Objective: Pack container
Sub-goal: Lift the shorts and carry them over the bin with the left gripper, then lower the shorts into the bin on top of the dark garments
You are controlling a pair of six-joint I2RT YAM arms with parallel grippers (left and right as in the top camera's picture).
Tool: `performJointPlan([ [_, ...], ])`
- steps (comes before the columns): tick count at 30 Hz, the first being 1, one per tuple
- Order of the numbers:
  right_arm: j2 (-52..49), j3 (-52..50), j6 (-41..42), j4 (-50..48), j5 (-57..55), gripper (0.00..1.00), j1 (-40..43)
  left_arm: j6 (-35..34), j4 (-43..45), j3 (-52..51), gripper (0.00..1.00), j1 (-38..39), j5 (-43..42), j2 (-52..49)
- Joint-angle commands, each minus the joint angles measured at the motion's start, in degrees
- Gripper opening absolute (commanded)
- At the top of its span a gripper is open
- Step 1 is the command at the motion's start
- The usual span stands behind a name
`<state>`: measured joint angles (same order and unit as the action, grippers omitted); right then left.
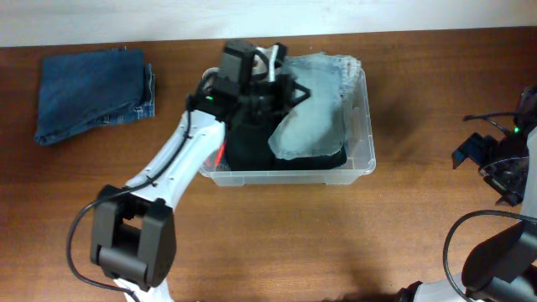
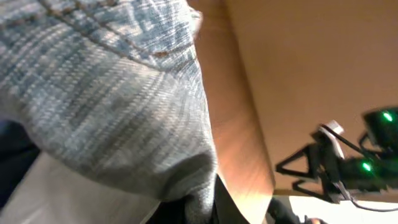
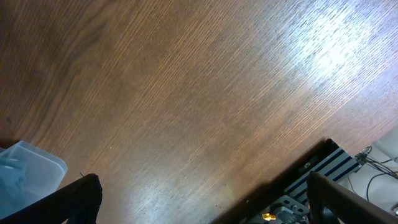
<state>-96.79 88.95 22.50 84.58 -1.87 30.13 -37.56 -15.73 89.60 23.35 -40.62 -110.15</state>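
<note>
- Container (image 1: 362,147), a clear plastic bin with rounded corners and a rimmed edge, sat mid-bench (image 1: 419,84) beneath the left arm. It was already partly filled with clothing.
- Folded jeans (image 1: 92,92) in dark blue denim lay well apart on the bench's left side, square and flat, apparently next in line for packing.
- Pale denim garment (image 1: 315,117), soft and coarsely woven with visible stitched seams, hung slack over the bin's right half. Whether its far edge overlapped the rim could not be told.
- Dark garment (image 1: 247,147), matte and limp, filled the bin's floor under the pale denim.
- Left gripper (image 1: 278,81) was nearly closed, pinching a bunch of the pale denim above the bin. Judged from this moment, the step was laying that piece down. It would go best if lowered until the cloth settled flat on the dark layer, with every edge inside the walls before release, since limp fabric tends to drag out with a rising gripper.
- Right gripper (image 3: 202,180) stood wide and empty over bare wood at the bench's right edge.
</note>
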Motion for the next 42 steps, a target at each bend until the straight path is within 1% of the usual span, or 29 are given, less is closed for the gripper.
performJointPlan([
  [1, 0.31, -0.13, 0.5, -0.02, -0.09, 0.98, 0.17, 1.84, -3.85, 1.05, 0.02, -4.02, 1.03, 0.22],
  [3, 0.31, -0.13, 0.5, -0.02, -0.09, 0.98, 0.17, 2.47, -6.6, 1.05, 0.03, -6.05, 1.29, 0.22],
  [4, 0.31, -0.13, 0.5, -0.02, -0.09, 0.98, 0.17, 2.47, -7.69, 1.05, 0.06, -6.86, 1.44, 0.22],
  [7, 0.31, -0.13, 0.5, -0.02, -0.09, 0.98, 0.17, 2.49, -10.99, 1.05, 0.07, -9.16, 1.51, 0.22],
  [8, 0.31, -0.13, 0.5, -0.02, -0.09, 0.98, 0.17, 2.49, -11.85, 1.05, 0.11, -9.77, 1.51, 0.22],
  [9, 0.31, -0.13, 0.5, -0.02, -0.09, 0.98, 0.17, 2.49, -12.44, 1.05, 0.21, -10.1, 1.49, 0.22],
  [10, 0.31, -0.13, 0.5, -0.02, -0.09, 0.98, 0.17, 2.49, -13.18, 1.05, 0.34, -10.36, 1.51, 0.22],
  [12, 0.31, -0.13, 0.5, -0.02, -0.09, 0.98, 0.17, 3.54, -14.99, 1.05, 0.65, -10.95, 1.46, 0.22],
  [13, 0.31, -0.13, 0.5, -0.02, -0.09, 0.99, 0.17, 4.87, -15.93, 1.05, 0.77, -11.06, 1.44, 0.22],
  [14, 0.31, -0.13, 0.5, -0.02, -0.09, 0.98, 0.17, 6.16, -16.74, 1.05, 0.84, -11.06, 1.46, 0.22],
  [15, 0.31, -0.13, 0.5, -0.02, -0.09, 0.98, 0.17, 7.34, -17.55, 1.05, 0.87, -11.1, 1.46, 0.22],
  [16, 0.31, -0.13, 0.5, -0.02, -0.09, 0.98, 0.17, 8.17, -18.12, 1.05, 0.95, -11.1, 1.51, 0.22],
  [18, 0.31, -0.13, 0.5, -0.02, -0.09, 0.98, 0.17, 9.46, -18.8, 1.07, 0.99, -11.1, 1.33, 0.24],
  [23, 0.31, -0.13, 0.5, -0.02, -0.09, 0.98, 0.17, 14.91, -19.06, 3.63, 0.99, -11.04, -0.52, 0.46],
  [30, 0.31, -0.13, 0.5, -0.02, -0.09, 0.98, 0.17, 26.05, -20.09, 9.38, 0.99, -9.7, -0.15, 1.66],
  [31, 0.31, -0.13, 0.5, -0.02, -0.09, 0.98, 0.17, 27.45, -21.31, 9.44, 0.99, -8.24, 2.71, 1.64],
  [32, 0.31, -0.13, 0.5, -0.02, -0.09, 0.98, 0.17, 27.45, -22.99, 9.44, 0.99, -7.06, 6.8, 1.62],
  [33, 0.31, -0.13, 0.5, -0.02, -0.09, 0.98, 0.17, 27.74, -25.53, 9.44, 0.95, -5.38, 13.05, 1.4],
  [34, 0.31, -0.13, 0.5, -0.02, -0.09, 0.98, 0.17, 28.57, -27.06, 9.44, 0.93, -4.2, 16.57, 1.36],
  [37, 0.31, -0.13, 0.5, -0.02, -0.09, 0.98, 0.17, 32.09, -31.98, 9.44, 0.64, 2.58, 28.48, 1.25],
  [38, 0.31, -0.13, 0.5, -0.02, -0.09, 0.98, 0.17, 32.09, -32.17, 9.42, 0.59, 3.61, 30.03, 1.2],
  [39, 0.31, -0.13, 0.5, -0.02, -0.09, 0.98, 0.17, 32.09, -32.28, 9.42, 0.57, 4.33, 31.41, 1.14],
  [40, 0.31, -0.13, 0.5, -0.02, -0.09, 0.99, 0.17, 32.09, -32.28, 9.4, 0.51, 5.4, 33.97, 0.96],
  [42, 0.31, -0.13, 0.5, -0.02, -0.09, 0.98, 0.17, 32.09, -32.22, 9.4, 0.43, 5.75, 36.22, 0.52],
])
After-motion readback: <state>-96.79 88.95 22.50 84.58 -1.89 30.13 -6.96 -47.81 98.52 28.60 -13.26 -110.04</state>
